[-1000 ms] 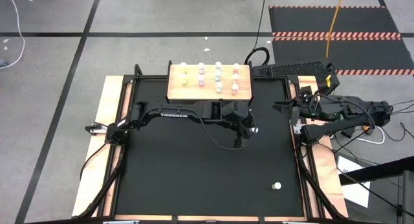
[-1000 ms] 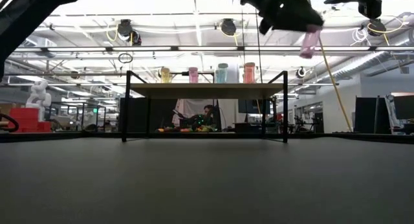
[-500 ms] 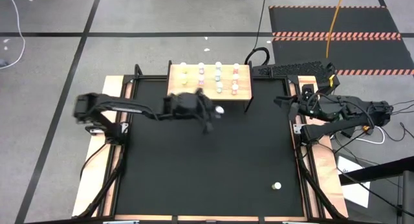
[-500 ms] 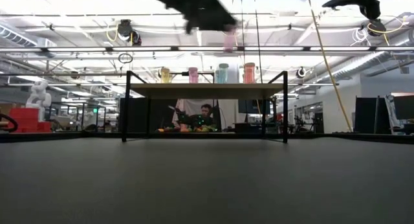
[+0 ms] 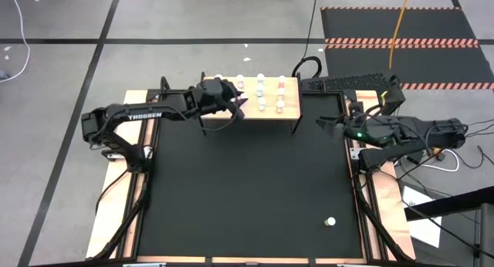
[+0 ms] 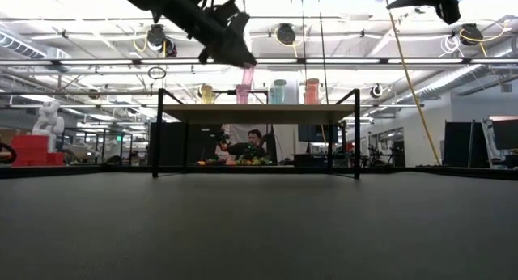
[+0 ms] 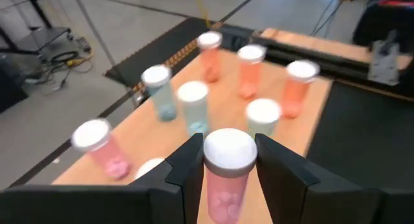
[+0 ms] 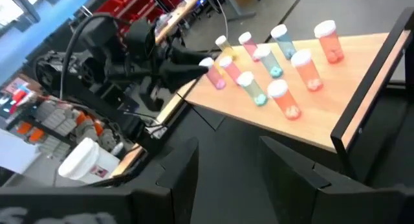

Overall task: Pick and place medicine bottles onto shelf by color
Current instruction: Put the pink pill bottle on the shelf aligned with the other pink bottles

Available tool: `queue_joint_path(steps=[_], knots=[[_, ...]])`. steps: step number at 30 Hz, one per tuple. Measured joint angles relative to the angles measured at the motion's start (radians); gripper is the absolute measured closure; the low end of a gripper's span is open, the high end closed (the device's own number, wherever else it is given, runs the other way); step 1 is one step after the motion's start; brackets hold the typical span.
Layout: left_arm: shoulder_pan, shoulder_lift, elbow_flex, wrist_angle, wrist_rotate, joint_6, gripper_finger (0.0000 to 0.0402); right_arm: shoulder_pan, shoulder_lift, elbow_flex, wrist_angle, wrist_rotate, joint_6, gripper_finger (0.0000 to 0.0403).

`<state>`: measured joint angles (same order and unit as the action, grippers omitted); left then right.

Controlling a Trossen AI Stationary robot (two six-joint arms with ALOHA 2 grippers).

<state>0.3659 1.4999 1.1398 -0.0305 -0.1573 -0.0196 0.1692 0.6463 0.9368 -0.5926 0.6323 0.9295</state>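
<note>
My left gripper (image 5: 234, 105) hangs over the left part of the light-wood shelf (image 5: 287, 113), shut on a pink medicine bottle (image 7: 226, 185) with a white cap. In the low view this bottle (image 6: 248, 75) is just above the bottles on the shelf top (image 6: 259, 112). Several pink, yellow, blue-green and orange medicine bottles (image 7: 194, 107) stand upright in rows on the shelf. One more bottle (image 5: 330, 221) lies on the black table at the near right. My right gripper (image 8: 226, 179) waits at the table's right side, open, with nothing between its fingers. My left gripper pinches the pink bottle's upper body, just under the white cap (image 7: 229, 150), between its two fingers (image 7: 186, 167). The fingers slant down across the shelf from the table's left. The bottle stands about upright, cap up, its body (image 6: 248, 76) hanging below the fingers, clear of the shelf.
The shelf stands on thin black legs (image 6: 357, 134) at the table's far edge. The wide black table top (image 5: 247, 190) in front of it is bare but for the loose bottle. Wooden strips (image 5: 127, 143) border the table's sides. A person (image 6: 257, 141) sits in the room behind.
My left gripper has carried the pink bottle from above the table's middle toward the far edge and to the left, ending over the shelf's left part, still shut on it. My right gripper has edged a little toward the table's left.
</note>
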Motion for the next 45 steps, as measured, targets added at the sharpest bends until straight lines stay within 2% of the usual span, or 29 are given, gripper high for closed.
queue_joint_path(steps=[7,13,18,23,27,45], knots=[[0.037,-0.012,-0.089,0.070,0.112,-0.017,0.0271,0.000,0.029,0.000,-0.002,0.028,0.000,0.0250],[0.010,-0.086,-0.183,0.199,0.090,-0.003,0.0271,0.000,0.028,0.000,-0.001,0.048,0.001,0.0250],[0.031,-0.091,-0.228,0.223,0.078,-0.008,0.0271,0.000,0.022,0.000,-0.001,0.078,0.000,0.0250],[0.031,-0.081,-0.301,0.319,0.078,-0.026,0.0271,0.000,0.019,0.000,-0.001,0.095,0.001,0.0250],[0.032,-0.085,-0.310,0.397,0.078,-0.039,0.0271,0.000,0.019,0.000,0.012,0.099,0.001,0.0250],[0.018,-0.073,-0.311,0.391,0.087,0.011,0.0271,0.000,0.017,0.000,0.044,0.100,-0.011,0.0250]])
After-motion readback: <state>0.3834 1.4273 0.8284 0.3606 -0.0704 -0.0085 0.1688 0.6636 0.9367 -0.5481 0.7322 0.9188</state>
